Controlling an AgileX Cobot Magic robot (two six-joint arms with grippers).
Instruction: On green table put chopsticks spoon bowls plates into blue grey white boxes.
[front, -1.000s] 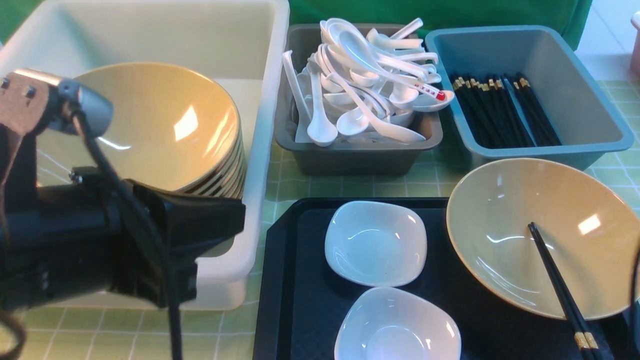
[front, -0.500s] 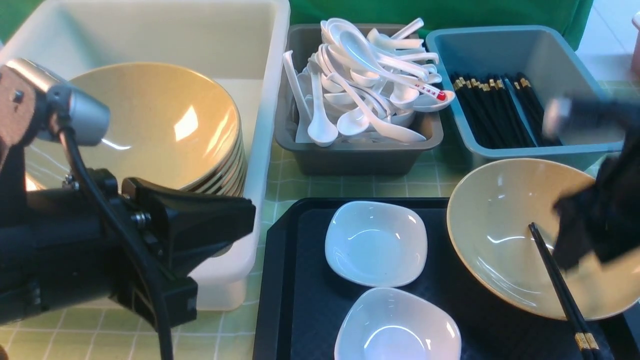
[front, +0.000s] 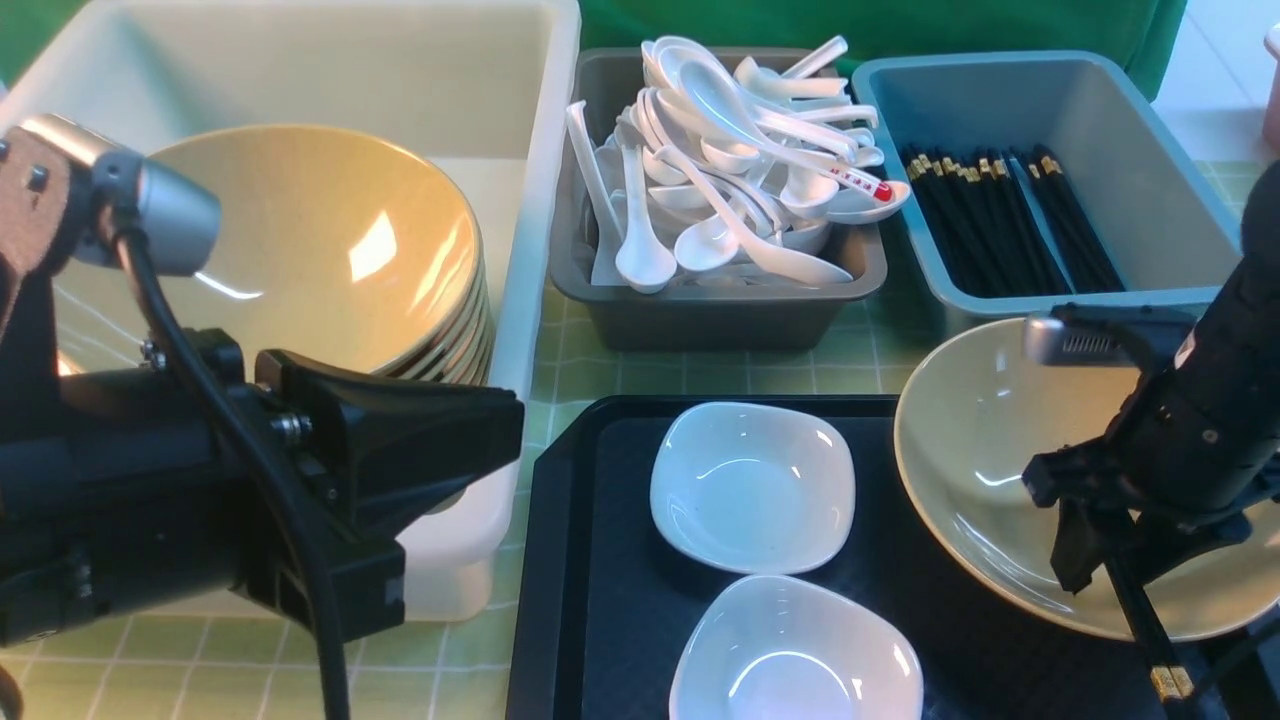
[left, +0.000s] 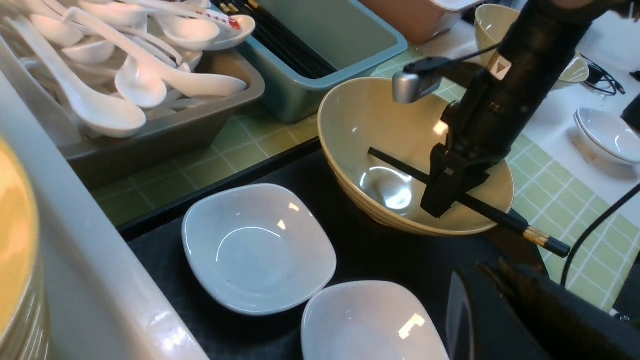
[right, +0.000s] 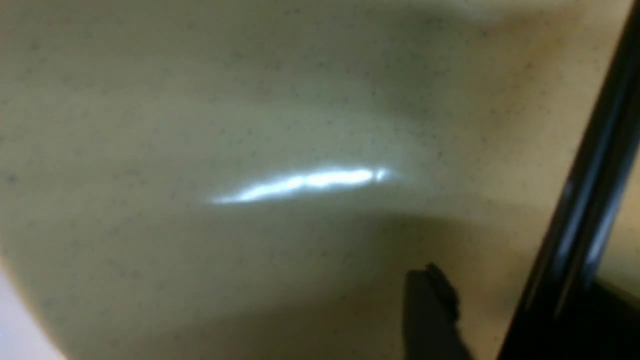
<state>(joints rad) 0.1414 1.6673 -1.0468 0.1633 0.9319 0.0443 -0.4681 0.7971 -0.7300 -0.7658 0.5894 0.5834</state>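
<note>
A tan bowl (front: 990, 430) sits on the right of the black tray (front: 600, 560) with a pair of black chopsticks (front: 1160, 660) leaning over its near rim. My right gripper (front: 1100, 575) is down inside this bowl and open. Its fingers stand on either side of the chopsticks (right: 585, 200), with one fingertip (right: 430, 305) apart from them. Two white plates (front: 750, 485) (front: 795, 650) lie on the tray. My left gripper (front: 505, 425) looks shut and empty, beside the white box (front: 520, 300), which holds a stack of tan bowls (front: 320, 250).
The grey box (front: 700, 320) is heaped with white spoons (front: 730, 170). The blue box (front: 1100, 110) holds several chopsticks (front: 1000, 220). Both stand behind the tray on the green table (front: 700, 375). The left wrist view shows more dishes (left: 607, 135) off to the robot's right.
My right arm came in from the right and lowered into the tan bowl over the chopsticks. My left gripper shifted slightly right, beside the white box.
</note>
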